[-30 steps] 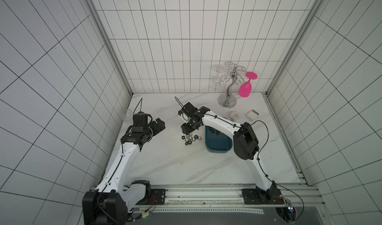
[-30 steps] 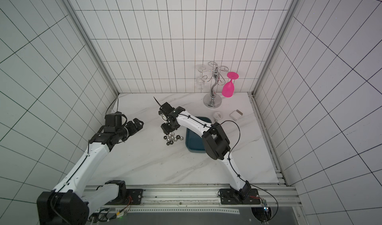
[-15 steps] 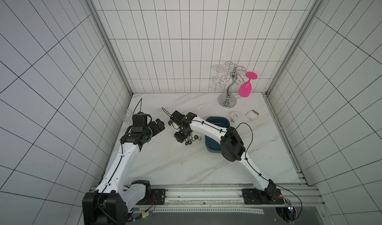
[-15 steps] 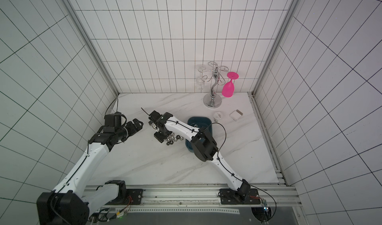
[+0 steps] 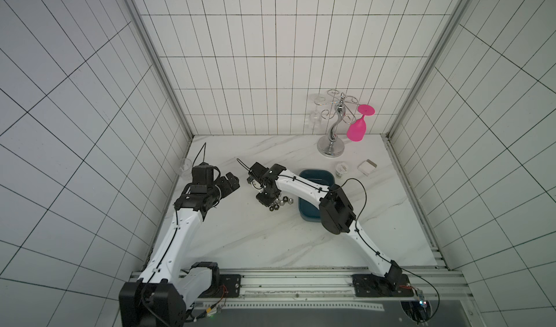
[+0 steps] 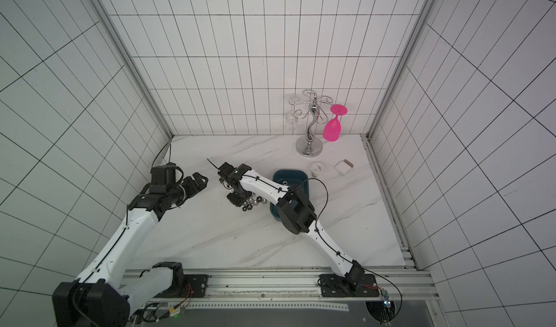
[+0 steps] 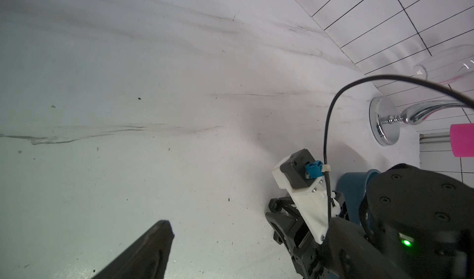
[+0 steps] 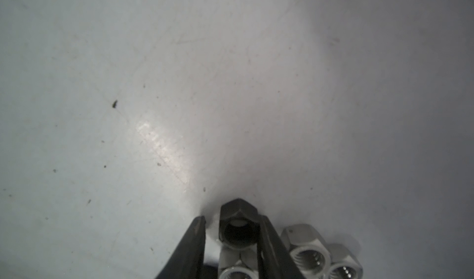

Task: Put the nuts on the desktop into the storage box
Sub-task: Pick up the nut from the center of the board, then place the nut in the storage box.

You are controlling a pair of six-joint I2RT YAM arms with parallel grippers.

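Lying clustered on the desktop (image 5: pixel 240 235) just left of the storage box (image 5: pixel 308 219), the nuts (image 5: pixel 278 203) include one black nut (image 8: pixel 239 226) bracketed by the right gripper (image 8: pixel 232 220), whose fingers stand narrowly apart, not yet clamped; the left gripper (image 5: pixel 230 182) hovers farther left, grip unclear

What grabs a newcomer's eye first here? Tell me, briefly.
The bright pink glass hanging upside down on the chrome rack at the back right of the desktop stands out most. Next, the right gripper straddling a black nut among the nuts clustered beside the teal storage box.
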